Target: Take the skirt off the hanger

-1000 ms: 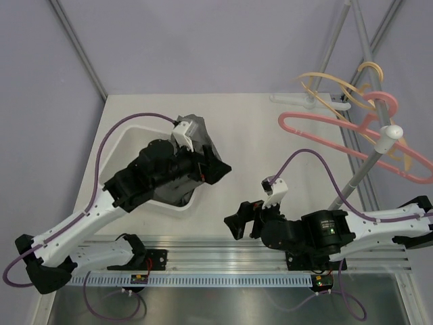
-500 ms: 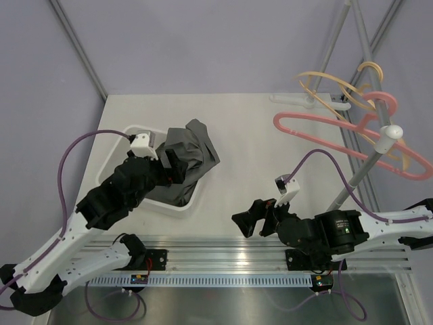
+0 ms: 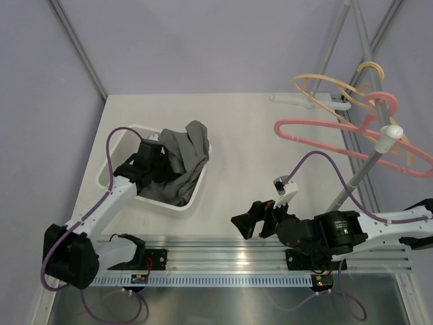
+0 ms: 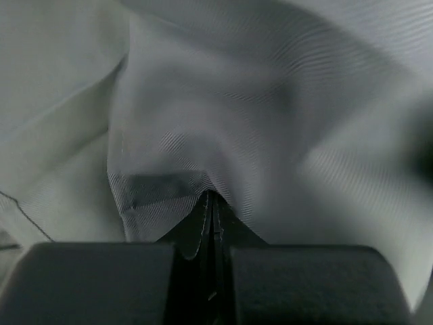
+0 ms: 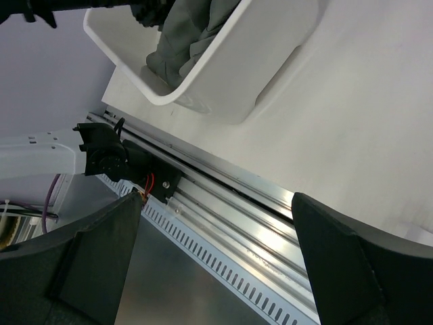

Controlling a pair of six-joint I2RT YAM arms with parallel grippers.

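The grey skirt (image 3: 188, 159) lies bunched in a white bin (image 3: 181, 206), with one fold draped over the far right rim. My left gripper (image 3: 157, 160) is down in the bin, shut on a fold of the skirt (image 4: 284, 128). In the left wrist view the cloth rises in a tent from the closed tips of the gripper (image 4: 211, 198). The pink hanger (image 3: 325, 128) hangs bare on the rack at the right. My right gripper (image 3: 238, 227) hovers open over the table's near edge, holding nothing. The right wrist view shows this gripper (image 5: 216, 250) above the rail, with the skirt (image 5: 183, 34) and the bin (image 5: 270, 47) beyond.
A metal rack pole (image 3: 358, 177) with a white knob slants up at the right. It also carries yellow hangers (image 3: 331, 87). An aluminium rail (image 3: 223, 252) runs along the table's near edge.
My left arm has drawn back toward its base and its gripper has gone from open to shut in the skirt. The skirt's draped edge has shifted slightly left. The right arm has barely moved.
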